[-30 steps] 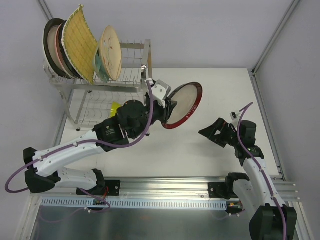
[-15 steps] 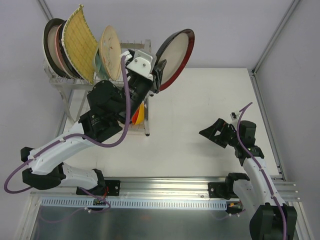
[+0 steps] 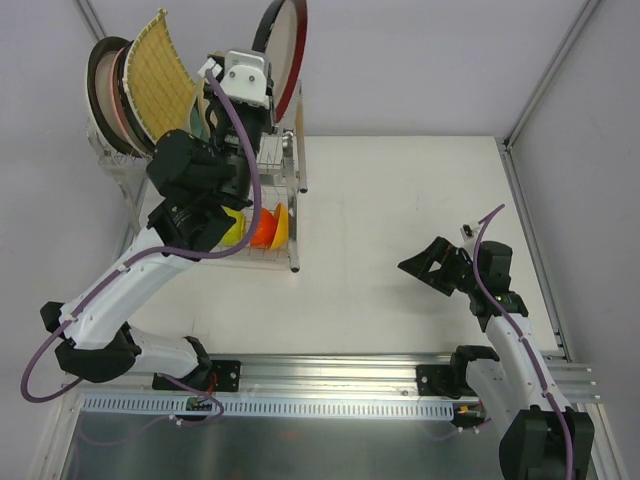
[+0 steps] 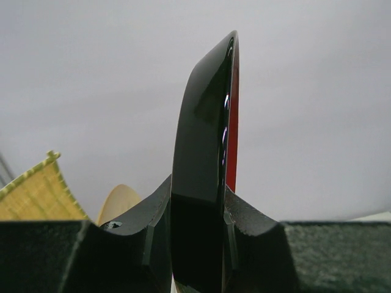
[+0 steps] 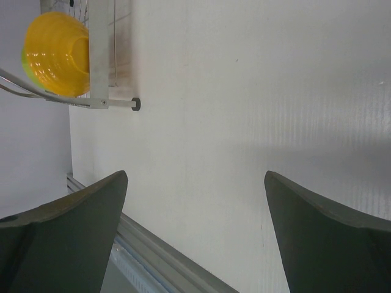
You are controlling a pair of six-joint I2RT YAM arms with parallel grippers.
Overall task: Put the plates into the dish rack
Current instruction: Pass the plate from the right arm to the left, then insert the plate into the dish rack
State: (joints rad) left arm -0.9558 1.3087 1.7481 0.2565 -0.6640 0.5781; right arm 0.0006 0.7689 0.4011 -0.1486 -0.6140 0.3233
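Standing edge-on, the red-rimmed plate (image 4: 204,140) sits pinched in the left tool (image 4: 197,210).

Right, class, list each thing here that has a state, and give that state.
red-rimmed plate: upright on edge, gripped
left jaws: shut on the red-rimmed plate
right jaws: open, empty
yellow woven square: standing in the top tier of the dish rack
bowls: on their sides, lower tier

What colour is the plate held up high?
The plate is cream with a red rim and black back; top view shows it best.
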